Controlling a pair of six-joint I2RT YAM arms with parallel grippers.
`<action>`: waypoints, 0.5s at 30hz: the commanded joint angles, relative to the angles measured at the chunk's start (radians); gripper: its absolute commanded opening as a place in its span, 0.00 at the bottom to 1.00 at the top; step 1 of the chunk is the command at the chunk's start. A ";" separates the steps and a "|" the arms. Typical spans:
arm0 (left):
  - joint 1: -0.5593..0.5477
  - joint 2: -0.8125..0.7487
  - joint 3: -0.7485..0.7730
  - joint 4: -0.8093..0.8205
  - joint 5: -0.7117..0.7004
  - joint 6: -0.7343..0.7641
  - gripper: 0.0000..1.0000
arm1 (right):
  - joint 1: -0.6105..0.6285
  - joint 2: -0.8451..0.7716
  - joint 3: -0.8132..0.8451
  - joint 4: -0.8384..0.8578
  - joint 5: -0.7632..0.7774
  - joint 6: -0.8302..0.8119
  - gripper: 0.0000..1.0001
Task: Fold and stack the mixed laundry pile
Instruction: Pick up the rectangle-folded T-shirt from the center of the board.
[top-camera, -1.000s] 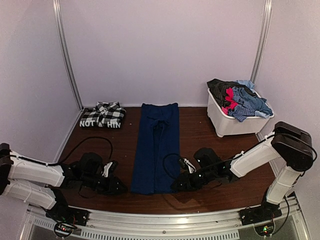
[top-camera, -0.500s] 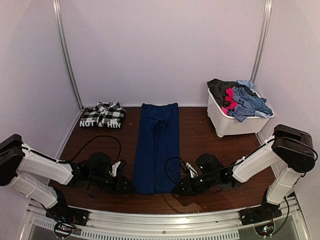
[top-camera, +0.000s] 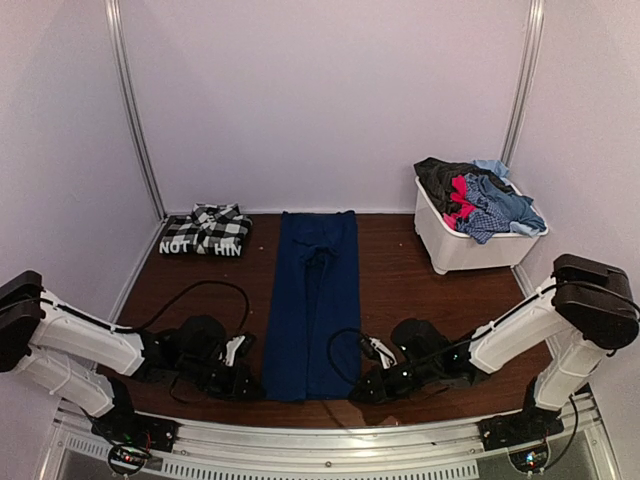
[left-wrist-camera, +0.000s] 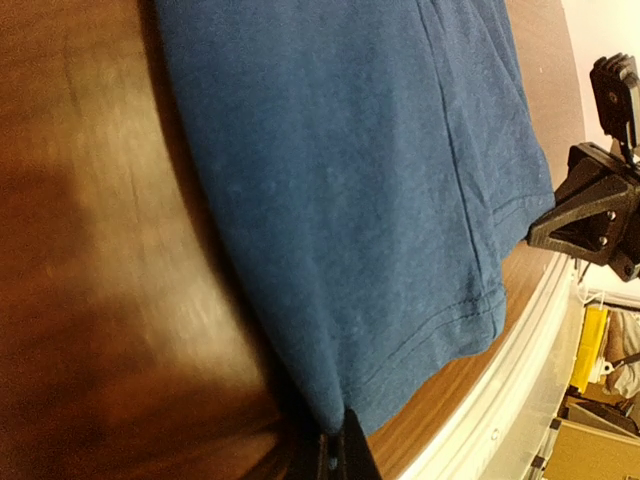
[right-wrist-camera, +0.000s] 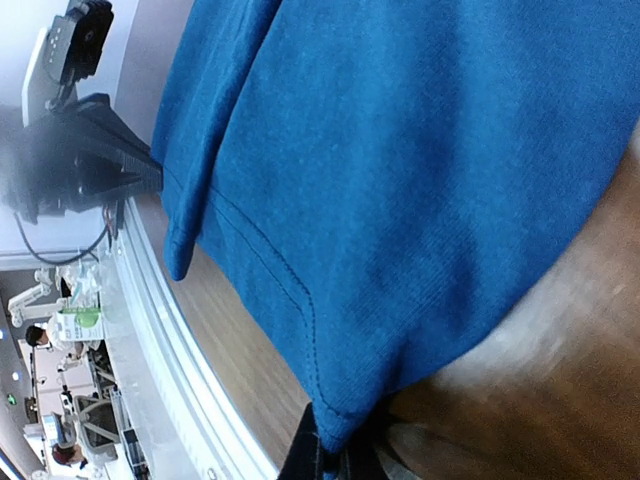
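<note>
Garment: long navy blue piece (top-camera: 312, 300) lies flat on the table (top-camera: 420, 300) and runs lengthwise away from both claws toward the far wall. Its near hem ends at the fingertips.
Left claw: left gripper (top-camera: 256, 388) is closed, pinching the near left hem corner (left-wrist-camera: 345, 415).
Right claw: right gripper (top-camera: 360, 392) is closed, pinching the near right hem corner (right-wrist-camera: 335, 425).
Grip depth: only the corner tips sit between the jaws. The bite appears shallow, and whether both cloth layers are caught cannot be told.
Technique: raise both corners together and level. Keep the hem taut between the claws, carry it forward over the cloth, and lay it square on the far end.
Edges: rail (top-camera: 330, 432) lies just behind both claws, so draw forward, not back.
Open room: bare table lies outboard of each claw. The checked shirt (top-camera: 205, 232) sits far ahead-left. The white bin (top-camera: 455, 255) holding the laundry pile (top-camera: 478, 195) sits far ahead-right. Both are well apart from the fold path.
</note>
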 joint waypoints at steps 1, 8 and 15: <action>-0.052 -0.118 -0.050 -0.129 0.014 -0.013 0.00 | 0.096 -0.008 -0.089 -0.065 -0.018 0.017 0.00; -0.055 -0.290 0.041 -0.330 -0.032 0.040 0.00 | 0.144 -0.129 -0.039 -0.149 0.028 0.016 0.00; -0.016 -0.188 0.172 -0.292 -0.054 0.103 0.00 | 0.038 -0.241 0.076 -0.339 0.117 -0.122 0.00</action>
